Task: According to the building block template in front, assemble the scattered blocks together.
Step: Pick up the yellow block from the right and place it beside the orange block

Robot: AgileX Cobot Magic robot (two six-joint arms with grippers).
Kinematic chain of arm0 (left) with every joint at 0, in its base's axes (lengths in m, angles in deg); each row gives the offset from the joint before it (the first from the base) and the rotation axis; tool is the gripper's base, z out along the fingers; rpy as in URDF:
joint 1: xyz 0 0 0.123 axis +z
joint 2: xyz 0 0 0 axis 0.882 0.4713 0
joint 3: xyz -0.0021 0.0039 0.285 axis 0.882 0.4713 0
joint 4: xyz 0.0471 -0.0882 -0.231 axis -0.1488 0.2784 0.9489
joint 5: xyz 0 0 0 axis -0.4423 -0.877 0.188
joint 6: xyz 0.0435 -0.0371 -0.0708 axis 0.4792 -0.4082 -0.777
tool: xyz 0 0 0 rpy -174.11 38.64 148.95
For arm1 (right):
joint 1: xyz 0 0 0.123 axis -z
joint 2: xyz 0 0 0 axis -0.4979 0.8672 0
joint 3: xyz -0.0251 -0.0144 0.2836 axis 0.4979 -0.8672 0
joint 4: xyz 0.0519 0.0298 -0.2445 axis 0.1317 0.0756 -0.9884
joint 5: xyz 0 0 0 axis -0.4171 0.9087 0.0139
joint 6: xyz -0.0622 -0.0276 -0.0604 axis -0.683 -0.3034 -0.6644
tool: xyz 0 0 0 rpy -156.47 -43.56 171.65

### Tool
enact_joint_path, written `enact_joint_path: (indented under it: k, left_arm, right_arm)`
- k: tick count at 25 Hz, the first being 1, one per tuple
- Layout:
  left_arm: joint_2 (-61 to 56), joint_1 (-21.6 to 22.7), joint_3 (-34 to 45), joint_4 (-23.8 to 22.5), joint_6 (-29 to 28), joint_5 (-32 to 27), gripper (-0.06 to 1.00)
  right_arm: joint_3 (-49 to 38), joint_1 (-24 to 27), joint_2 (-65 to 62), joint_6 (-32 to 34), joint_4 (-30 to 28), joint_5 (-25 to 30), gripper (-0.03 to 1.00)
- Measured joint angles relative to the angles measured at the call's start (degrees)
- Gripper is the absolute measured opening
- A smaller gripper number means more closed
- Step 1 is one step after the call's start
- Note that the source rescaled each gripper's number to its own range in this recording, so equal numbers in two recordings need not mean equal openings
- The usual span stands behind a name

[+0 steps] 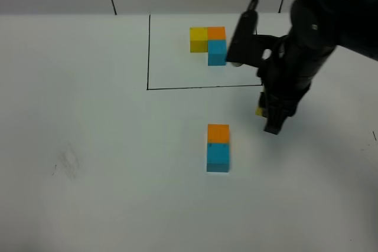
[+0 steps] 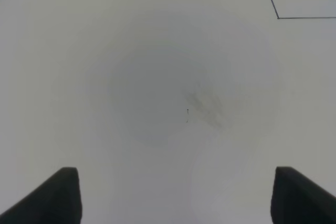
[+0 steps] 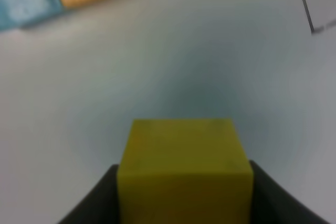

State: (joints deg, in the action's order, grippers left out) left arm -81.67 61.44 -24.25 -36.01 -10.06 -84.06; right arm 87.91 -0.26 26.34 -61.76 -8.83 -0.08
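Building block template (image 1: pixel 208 44), an L of yellow, orange and blue cubes, is sitting at the far side of the white surface (image 1: pixel 88 146), inside a thin black outline (image 1: pixel 148 57). Nearer the camera, outside the frame, the orange cube (image 1: pixel 218 133) and the light blue cube (image 1: pixel 218 157) are lying touching, orange on the far side, blue on the near side, matching that column of the template. Right of them and slightly farther back, the right tool (image 1: pixel 269 116) is clenching the yellow cube (image 3: pixel 184 174) between its jaws; only a sliver of yellow shows in the overhead view. The left tool (image 2: pixel 173 198) is hanging released over bare surface, holding nothing.

The step in hand seems to be carrying the last cube to the pair. By the template, yellow belongs against the left face of the orange cube, so the next move calls for crossing over the pair, lowering squarely, and releasing without nudging the joined cubes.
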Motion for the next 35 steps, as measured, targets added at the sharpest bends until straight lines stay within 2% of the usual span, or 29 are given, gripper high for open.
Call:
enact_joint_path:
  k: [4, 7, 14, 21, 35]
  left_arm:
    - [0.0, 0.0, 0.0, 0.0, 0.0, 0.0, 0.57]
    - [0.0, 0.0, 0.0, 0.0, 0.0, 0.0, 0.57]
    - [0.0, 0.0, 0.0, 0.0, 0.0, 0.0, 0.57]
    - [0.0, 0.0, 0.0, 0.0, 0.0, 0.0, 0.57]
    - [0.0, 0.0, 0.0, 0.0, 0.0, 0.0, 0.57]
  right_arm:
    - [8.67, -4.93, 7.01, -0.12, -0.19, 3.89, 0.27]
    - [12.48, -8.8, 9.94, -0.24, -0.53, 4.43, 0.27]
    - [16.16, -13.8, 14.38, -7.07, -1.01, 2.49, 0.27]
    - [16.28, -13.88, 18.49, -14.02, 0.16, -0.67, 0.27]
    - [16.87, -12.35, 23.03, -14.69, 2.61, -3.14, 0.27]
